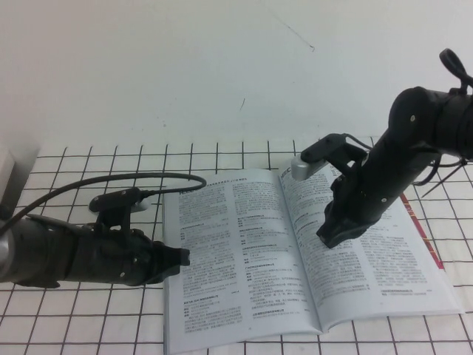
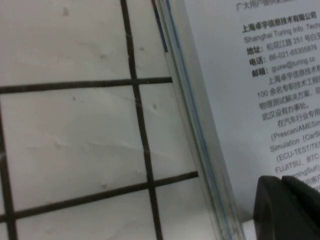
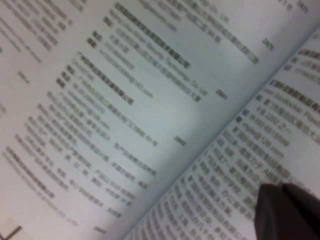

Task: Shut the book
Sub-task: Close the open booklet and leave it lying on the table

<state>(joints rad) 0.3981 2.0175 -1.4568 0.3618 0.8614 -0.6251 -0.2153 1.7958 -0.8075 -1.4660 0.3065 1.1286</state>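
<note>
Open book [image 1: 244, 251] lies flat on the gridded worktop [image 1: 89, 325]; left end effector [image 1: 177, 257], tips together, sits low at its nine o'clock edge, best slid beneath to fold that half over; right end effector [image 1: 336, 235], grip impossible to tell, over the three o'clock half, should clear first.

High camera overlooks book [image 1: 236, 251]; wrist cameras close: left at edge, right above.

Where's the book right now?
In the high view the open book lies flat on the gridded table, right of centre; the left gripper is at its left page edge and the right gripper is over its right page.
</note>
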